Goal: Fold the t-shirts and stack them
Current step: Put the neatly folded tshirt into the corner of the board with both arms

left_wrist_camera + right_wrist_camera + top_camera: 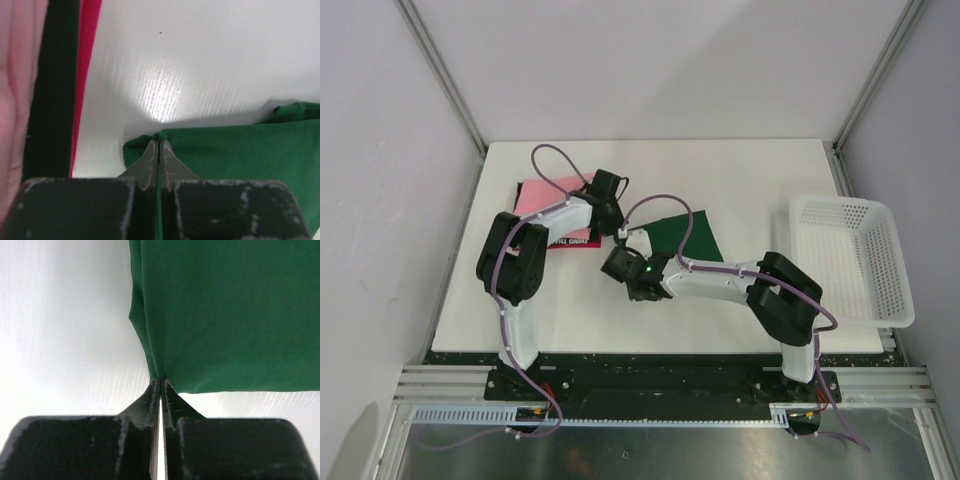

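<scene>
Black left tool point(158, 142): jaws pressed together, a thin line of green cloth caught between them; holds a folded edge of the dark green t-shirt point(240, 160) at its left-hand end, low against the bench point(200, 60). In the left wrist view the shirt runs away to the right of the fingertips, with a small bunched fold at the far right

Black right tool point(160, 381): jaws likewise pinched tight, clamped on a corner of the same shirt; the cloth gathers into narrow pleats at the fingertips and spreads smooth and flat beyond them

Position, top view: both tools sit close together near the middle of the bench, the left one just beyond the right. The shirt lies as a dark folded panel to their right, flat on the white surface

Folded stack point(545, 195): far left part of the bench, partly under the left arm, just beside the green shirt but apart from it. Pink layer point(15, 100) on top, black layer point(55, 90) below it, red layer point(87, 50) showing at the edge

White mesh basket point(850, 260): right edge of the bench, overhanging it, well apart from the shirts
</scene>
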Controlling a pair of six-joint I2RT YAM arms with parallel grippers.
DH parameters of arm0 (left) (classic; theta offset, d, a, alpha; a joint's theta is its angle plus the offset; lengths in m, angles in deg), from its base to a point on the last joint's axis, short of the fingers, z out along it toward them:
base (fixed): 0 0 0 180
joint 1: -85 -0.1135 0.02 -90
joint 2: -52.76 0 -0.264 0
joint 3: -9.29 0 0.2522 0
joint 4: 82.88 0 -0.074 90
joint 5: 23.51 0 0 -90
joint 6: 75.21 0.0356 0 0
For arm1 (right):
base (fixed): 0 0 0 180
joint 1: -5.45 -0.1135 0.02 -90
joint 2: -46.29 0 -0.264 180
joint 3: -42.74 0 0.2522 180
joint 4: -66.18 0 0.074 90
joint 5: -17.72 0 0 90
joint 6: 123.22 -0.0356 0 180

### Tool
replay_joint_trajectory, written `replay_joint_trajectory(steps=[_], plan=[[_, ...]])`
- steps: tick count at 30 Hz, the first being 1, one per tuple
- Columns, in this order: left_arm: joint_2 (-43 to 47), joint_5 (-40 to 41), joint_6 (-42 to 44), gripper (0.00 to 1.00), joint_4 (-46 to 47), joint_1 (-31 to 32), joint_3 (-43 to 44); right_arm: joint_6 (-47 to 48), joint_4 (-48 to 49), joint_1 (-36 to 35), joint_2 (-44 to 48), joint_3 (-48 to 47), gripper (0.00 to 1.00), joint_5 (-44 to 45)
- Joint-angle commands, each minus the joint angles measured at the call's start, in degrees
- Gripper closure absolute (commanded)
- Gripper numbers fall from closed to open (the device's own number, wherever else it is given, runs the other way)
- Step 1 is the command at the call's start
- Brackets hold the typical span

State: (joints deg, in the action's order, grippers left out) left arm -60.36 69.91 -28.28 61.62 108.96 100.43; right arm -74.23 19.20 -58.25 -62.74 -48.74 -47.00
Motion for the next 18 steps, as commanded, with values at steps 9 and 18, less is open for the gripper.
replay_joint_trajectory(steps=[9,18], plan=[[0.26,2.46,0.12,1.00,0.76,-1.64,0.00,-1.50,4.09,-1.03,-0.86,-0.07,0.96,-12.04],[2.09,-5.50,3.48,1.00,1.93,-1.55,-0.84,-2.21,13.04,-0.49,-2.46,0.28,0.93,-23.34]])
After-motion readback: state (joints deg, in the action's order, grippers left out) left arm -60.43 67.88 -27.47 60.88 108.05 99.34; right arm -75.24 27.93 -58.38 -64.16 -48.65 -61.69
